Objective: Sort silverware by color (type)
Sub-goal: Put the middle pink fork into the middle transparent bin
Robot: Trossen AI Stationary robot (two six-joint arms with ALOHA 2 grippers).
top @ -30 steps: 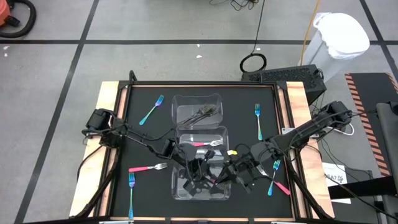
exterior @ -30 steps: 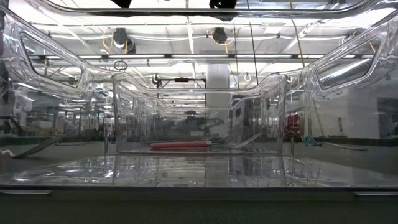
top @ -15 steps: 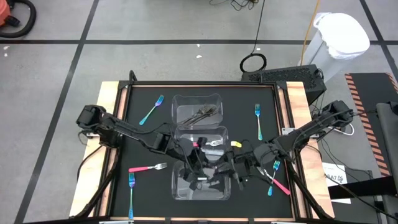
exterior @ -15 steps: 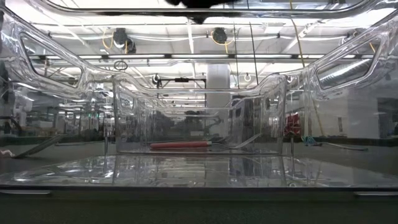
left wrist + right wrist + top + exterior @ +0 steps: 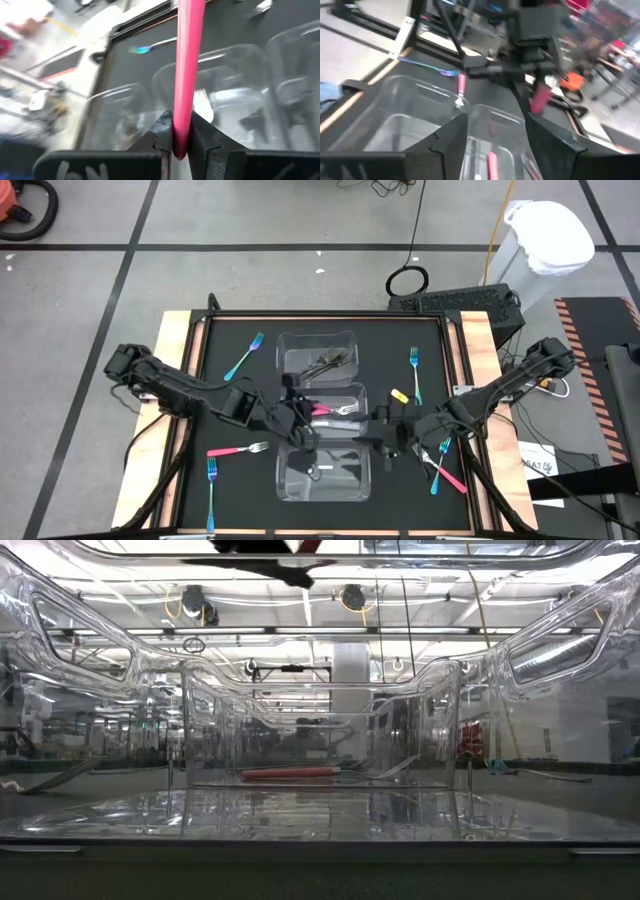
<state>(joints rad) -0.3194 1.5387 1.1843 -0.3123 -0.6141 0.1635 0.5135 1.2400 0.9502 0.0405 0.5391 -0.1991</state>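
Note:
My left gripper [image 5: 303, 431] hangs above the gap between the middle [image 5: 352, 392] and near [image 5: 285, 485] clear containers, shut on a pink-handled fork [image 5: 188, 70]. The right wrist view also shows that fork [image 5: 540, 98]. My right gripper [image 5: 374, 436] is open just right of it, above the near container's far right corner, with nothing between its fingers [image 5: 449, 142]. Another pink fork [image 5: 330, 410] lies in the middle container, and dark grey forks [image 5: 328, 361] lie in the far one. Teal forks [image 5: 243, 356] [image 5: 415, 372] [image 5: 211, 478] [image 5: 441, 452] and pink forks [image 5: 238, 449] [image 5: 448, 477] lie on the mat. My left gripper pinches the pink fork's handle near one end [image 5: 181, 142] between its two fingers [image 5: 161, 134]. The handle sticks up across the fingers, toward the wrist camera. The gripper slants downward, and the fork is lifted clear of the containers and the mat.
The three clear containers stand in a row down the middle of the black mat [image 5: 390, 340], which has wooden side rails [image 5: 172, 350]. The two arms reach in from the left and right and nearly meet over the containers. Loose forks lie on both sides of the row.
My left gripper has gone from above the near container toward the far edge. It has tipped up from pointing down to a shallow slant, still shut on the pink fork. My right gripper has opened, tipped up and drawn toward the far edge.

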